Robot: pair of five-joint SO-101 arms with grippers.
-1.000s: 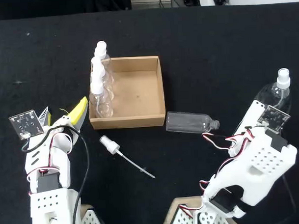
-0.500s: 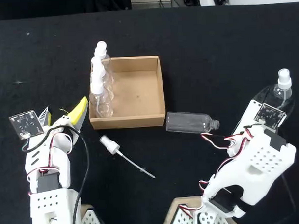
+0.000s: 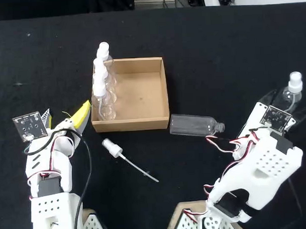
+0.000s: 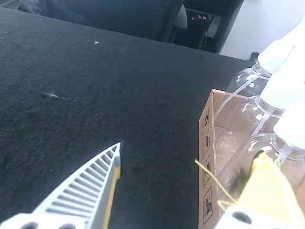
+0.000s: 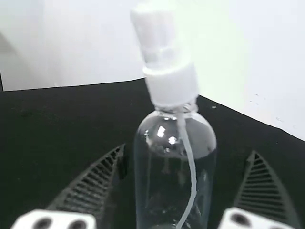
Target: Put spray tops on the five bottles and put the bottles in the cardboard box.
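Left gripper point(image 3: 63, 117), seen from above, sits low over the table point(image 3: 216, 52) just beside the near left corner of the cardboard box point(image 3: 165, 89), its yellow and white fingers spread apart. 3 capped bottles point(image 3: 100, 88) stand in a row inside the box along its left wall. An uncapped bottle point(image 3: 196, 125) lies on its side just beside the box's near right corner. A loose spray top point(image 3: 113, 147) with its long tube lies on the table in front of the box. Far right, a 4th capped bottle point(image 3: 293, 91) stands upright at the end of the right arm point(image 3: 265, 166), well apart from the box.

From the left wrist, the spread fingers frame black table, with the box wall and the capped bottles behind it close to the yellow one.

From the right wrist, the right gripper point(image 5: 187, 151) is open, with 1 finger on each side of the upright bottle and a gap visible on at least 1 side.
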